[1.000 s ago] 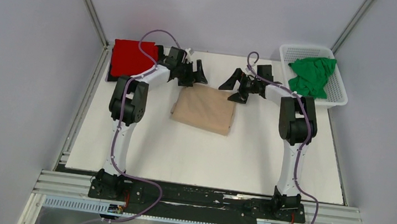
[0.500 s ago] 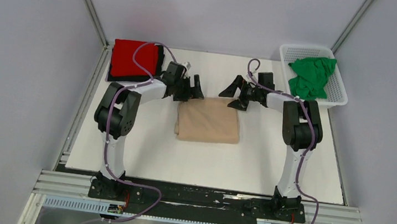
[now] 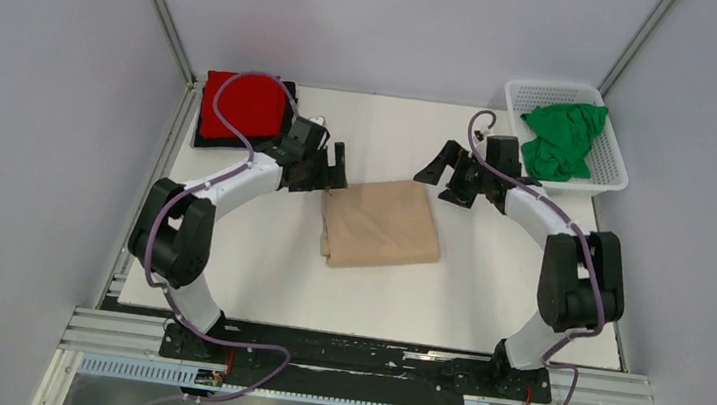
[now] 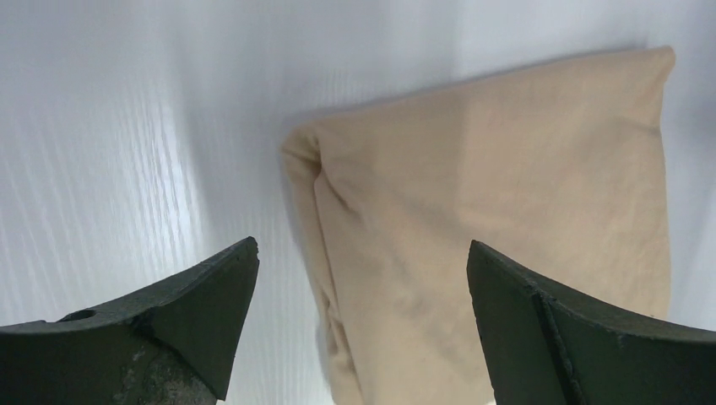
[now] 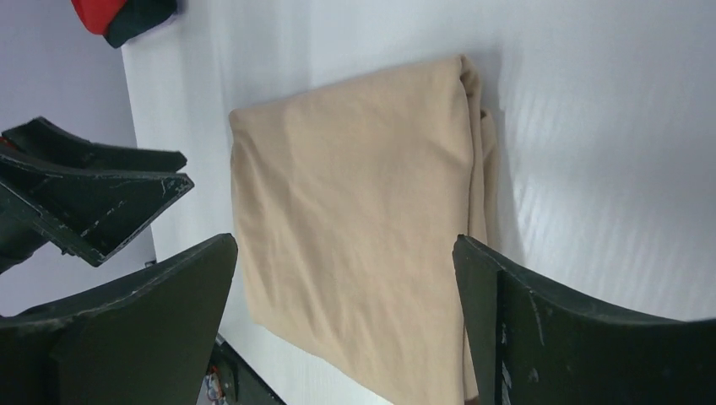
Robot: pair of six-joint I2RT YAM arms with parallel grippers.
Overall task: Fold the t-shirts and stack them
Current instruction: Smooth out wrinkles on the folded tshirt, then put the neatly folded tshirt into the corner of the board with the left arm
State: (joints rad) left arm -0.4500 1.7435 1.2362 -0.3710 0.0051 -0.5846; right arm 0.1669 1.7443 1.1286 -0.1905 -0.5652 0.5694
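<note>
With our left gripper and right gripper open and empty, pinching one layer of the mid-frame beige t-shirt could unfold it.

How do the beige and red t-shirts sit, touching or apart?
Apart. The top external view shows bare table between the beige t-shirt and the red t-shirt.

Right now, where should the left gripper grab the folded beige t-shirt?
Pinch the beige t-shirt along its left edge, coming in low from the left with the open left gripper; the folded layers stack up there, so one pinch probably catches them all.
</note>
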